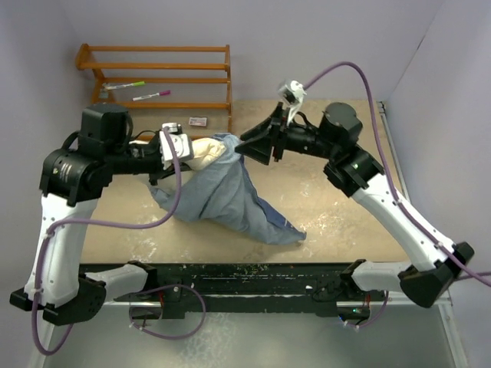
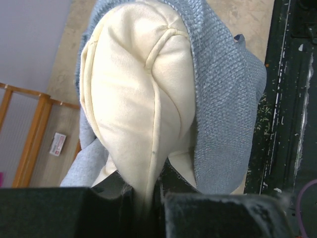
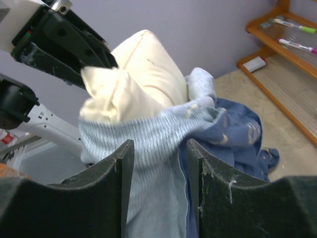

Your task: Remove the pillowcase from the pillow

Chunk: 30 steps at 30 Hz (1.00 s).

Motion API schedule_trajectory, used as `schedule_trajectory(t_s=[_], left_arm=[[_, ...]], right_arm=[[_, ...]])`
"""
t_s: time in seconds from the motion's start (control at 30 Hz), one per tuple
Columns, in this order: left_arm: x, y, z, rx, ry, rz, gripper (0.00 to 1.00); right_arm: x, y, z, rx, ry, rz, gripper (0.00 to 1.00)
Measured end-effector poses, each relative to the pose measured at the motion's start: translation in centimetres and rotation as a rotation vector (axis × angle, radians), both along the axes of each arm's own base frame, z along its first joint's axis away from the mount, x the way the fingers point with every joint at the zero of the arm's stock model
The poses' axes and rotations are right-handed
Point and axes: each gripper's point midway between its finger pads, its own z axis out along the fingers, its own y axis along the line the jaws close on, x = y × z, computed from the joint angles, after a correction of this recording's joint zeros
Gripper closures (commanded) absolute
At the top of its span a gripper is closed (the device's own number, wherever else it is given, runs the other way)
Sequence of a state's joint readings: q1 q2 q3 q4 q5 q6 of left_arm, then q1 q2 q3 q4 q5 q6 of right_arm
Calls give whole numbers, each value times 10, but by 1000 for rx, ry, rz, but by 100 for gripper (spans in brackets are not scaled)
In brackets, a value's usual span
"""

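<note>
Cream twill-looking pillow (image 2: 133,99) is sticking out of the pillowcase (image 1: 230,195) mouth. Both are hanging between the two arms, above the desk (image 1: 345,222). The case's tail appears to be trailing down onto the desk toward the near edge.

Left tool (image 2: 147,196) is clenching on the pillow's piped seam edge, with cream cloth pinched flat between its jaws. Right tool (image 3: 161,163) is sitting with jaws parted and the pillowcase rim just beyond the tips, pale inner face showing. It's not squeezing the cloth.

Handling, my read:
- Both are looking light and fully soft.
- Pillow is squashing under the pinch, so the seam ridge is giving a better anchor than the plump middle.
- Case is showing a coarse weave, blue with cream print outside and paler blue-grey inside.
- It's draping and folding freely, and probably dragging on the pillow cloth rather than sliding clean.
- Best hold is looking like the turned-back rim at the opening, taking the case cloth only and pulling away from the left tool along the pillow's length.
- Risks: catching pillow together with case, or the thin seam pinch slipping.
</note>
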<state>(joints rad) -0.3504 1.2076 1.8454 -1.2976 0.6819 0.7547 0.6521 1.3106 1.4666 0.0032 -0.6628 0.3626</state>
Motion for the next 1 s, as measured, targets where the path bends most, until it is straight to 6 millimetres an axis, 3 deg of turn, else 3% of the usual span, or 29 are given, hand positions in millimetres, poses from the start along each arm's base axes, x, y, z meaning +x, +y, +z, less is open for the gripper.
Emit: schedule_trajectory(t_s=[0.1, 0.27, 0.33, 0.43, 0.5, 0.6, 0.77, 0.83, 1.0], left_arm=[[-5, 6, 9, -5, -44, 26, 100], [1, 8, 12, -12, -45, 62, 100], [11, 5, 13, -20, -34, 84, 100], [22, 4, 16, -30, -19, 121, 100], [29, 3, 20, -38, -12, 143, 100], [36, 2, 24, -48, -5, 169, 100], [41, 2, 37, -65, -15, 195, 100], [41, 4, 40, -66, -24, 205, 100], [38, 7, 41, -58, -19, 219, 100]], right_arm=[[-10, -16, 1, 45, 14, -37, 56], [-16, -18, 13, 105, 6, -36, 38], [-20, -14, 7, 107, 11, -9, 32], [-31, -3, -11, 81, 23, 34, 31], [-40, 5, -25, 48, 22, 61, 43], [-42, 11, -46, 0, 10, 60, 71], [-24, 3, -102, -89, 70, -49, 83], [-20, -5, -127, -127, 97, -85, 99], [-7, -37, -175, -191, 161, -206, 100]])
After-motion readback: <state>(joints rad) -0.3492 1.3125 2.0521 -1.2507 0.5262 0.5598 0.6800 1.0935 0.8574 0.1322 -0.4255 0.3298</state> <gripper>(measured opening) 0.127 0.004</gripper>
